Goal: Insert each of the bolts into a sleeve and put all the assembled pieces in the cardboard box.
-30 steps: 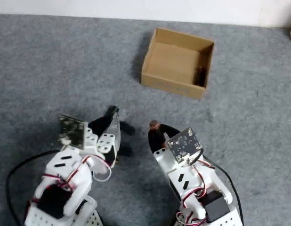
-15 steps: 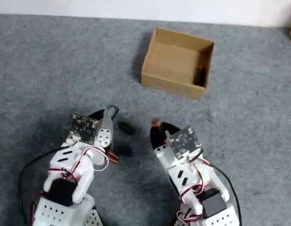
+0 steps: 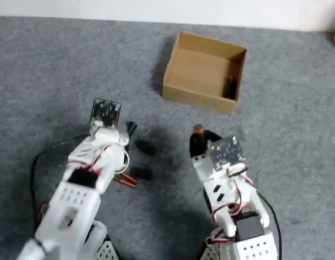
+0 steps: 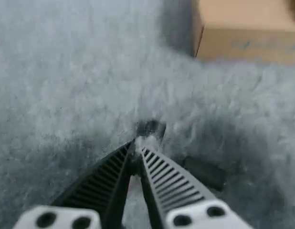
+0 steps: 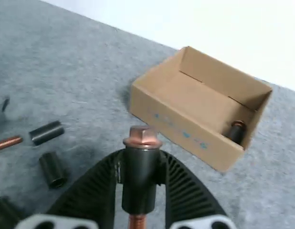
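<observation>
My right gripper (image 5: 140,164) is shut on a black sleeve (image 5: 139,183) with a copper bolt (image 5: 142,136) pushed through it, held upright above the carpet, short of the cardboard box (image 3: 195,99). One assembled piece (image 5: 237,130) lies in the box's right corner (image 3: 230,86). In the high view the right gripper (image 3: 198,142) stands below the box. My left gripper (image 4: 137,145) is shut, its tips above the carpet. Seen from above, the left gripper (image 3: 130,129) is left of centre.
Loose black sleeves (image 3: 146,146) (image 3: 141,173) and a bare copper bolt (image 3: 124,180) lie on the grey carpet between the arms. The box (image 5: 185,129) is open at the top. A white wall runs along the far edge.
The left arm has stretched forward and downward over the table, and its fingers have come together. The right arm has carried its bolt and sleeve to the right, nearer the box.
</observation>
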Robot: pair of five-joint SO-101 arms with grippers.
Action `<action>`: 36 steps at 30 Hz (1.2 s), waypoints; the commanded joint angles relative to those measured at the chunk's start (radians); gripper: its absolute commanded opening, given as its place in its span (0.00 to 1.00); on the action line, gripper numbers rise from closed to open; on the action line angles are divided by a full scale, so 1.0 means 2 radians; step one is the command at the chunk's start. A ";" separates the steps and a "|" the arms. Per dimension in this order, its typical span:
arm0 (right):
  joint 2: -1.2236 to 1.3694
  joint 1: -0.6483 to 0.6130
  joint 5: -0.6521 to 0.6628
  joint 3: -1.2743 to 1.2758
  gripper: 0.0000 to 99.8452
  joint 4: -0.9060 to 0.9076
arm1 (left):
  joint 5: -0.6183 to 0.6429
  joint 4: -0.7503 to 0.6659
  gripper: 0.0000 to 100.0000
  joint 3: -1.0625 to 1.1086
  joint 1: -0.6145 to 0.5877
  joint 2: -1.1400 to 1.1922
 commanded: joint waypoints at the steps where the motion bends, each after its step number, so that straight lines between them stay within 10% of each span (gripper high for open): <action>1: 0.148 0.023 0.009 -0.104 0.00 -0.053 | 0.011 -0.025 0.01 -0.052 -0.010 0.077; 21: 0.933 0.121 0.008 -0.780 0.00 0.005 | 0.009 -0.032 0.01 -0.052 -0.008 0.083; 36: 1.150 0.122 0.005 -1.071 0.00 0.140 | 0.009 -0.033 0.01 -0.052 -0.007 0.083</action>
